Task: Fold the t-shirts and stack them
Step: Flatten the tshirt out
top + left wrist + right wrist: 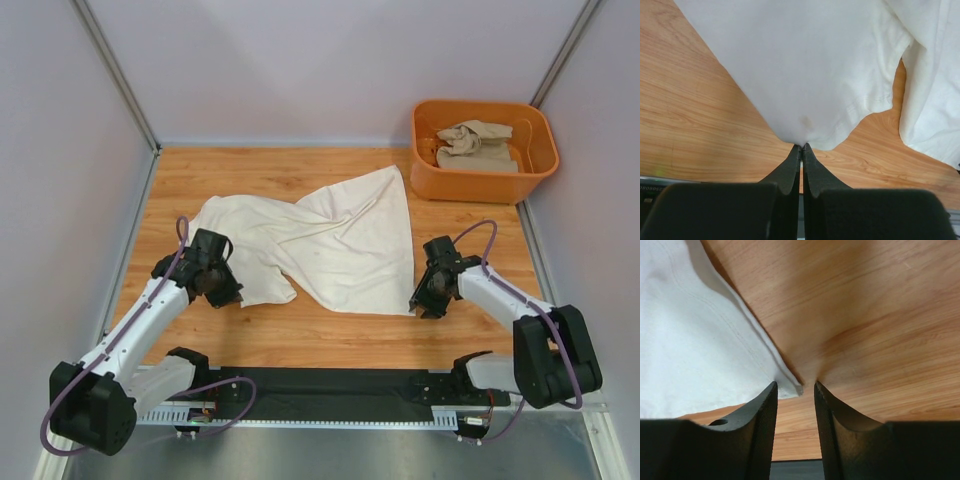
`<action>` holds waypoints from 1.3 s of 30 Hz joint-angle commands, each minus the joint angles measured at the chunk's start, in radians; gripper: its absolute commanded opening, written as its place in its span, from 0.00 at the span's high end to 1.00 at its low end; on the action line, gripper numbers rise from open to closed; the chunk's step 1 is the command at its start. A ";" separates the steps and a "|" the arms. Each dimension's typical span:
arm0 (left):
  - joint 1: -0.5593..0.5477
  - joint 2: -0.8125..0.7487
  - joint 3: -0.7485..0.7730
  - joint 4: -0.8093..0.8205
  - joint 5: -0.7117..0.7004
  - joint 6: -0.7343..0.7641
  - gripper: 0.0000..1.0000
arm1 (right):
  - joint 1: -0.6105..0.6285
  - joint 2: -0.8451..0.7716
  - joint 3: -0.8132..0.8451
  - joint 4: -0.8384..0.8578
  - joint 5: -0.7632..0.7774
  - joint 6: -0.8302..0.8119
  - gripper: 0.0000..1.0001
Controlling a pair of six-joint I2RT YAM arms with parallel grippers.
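Pale walls enclose a wooden counter (330, 345). Spread loosely across its middle lies a cream-white t-shirt (345, 240), rumpled and partly twisted. A sandy beige t-shirt (478, 143) sits bunched in an orange tub (480, 185) at the far right corner. The left hand (802, 146) is pinched closed on the cream-white t-shirt's near-left hem. The right hand (795, 384) stands open, its fingers straddling the shirt's near-right corner without gripping. The fabric looks light, thin and limp; it will likely sag and slide, so stitched hems and corners seem the surest places to hold.
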 commanded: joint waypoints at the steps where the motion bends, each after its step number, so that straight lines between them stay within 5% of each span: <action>1: -0.002 -0.015 0.022 -0.016 -0.002 0.019 1.00 | 0.010 0.064 -0.011 0.091 -0.020 0.045 0.63; 9: -0.002 -0.040 0.033 -0.029 -0.014 0.019 1.00 | 0.019 0.081 -0.019 0.101 -0.036 0.057 0.70; 12: -0.002 -0.041 0.034 -0.029 -0.014 0.019 1.00 | 0.017 0.095 -0.028 0.120 -0.033 0.060 0.82; 14: -0.002 -0.043 0.044 -0.035 -0.021 0.025 1.00 | 0.017 0.095 -0.036 0.138 -0.024 0.054 1.00; 19: 0.000 -0.055 0.154 -0.094 -0.105 0.078 1.00 | 0.017 0.012 0.018 0.154 -0.036 0.028 1.00; 27: 0.055 -0.005 0.560 -0.067 -0.263 0.269 1.00 | 0.013 -0.063 0.438 0.081 0.052 -0.159 1.00; 34: 0.202 0.198 0.881 0.258 -0.093 0.473 1.00 | 0.011 0.199 0.990 0.134 0.056 -0.234 1.00; 39: 0.227 0.420 1.374 0.295 0.069 0.577 1.00 | 0.008 0.305 1.357 0.121 0.094 -0.293 1.00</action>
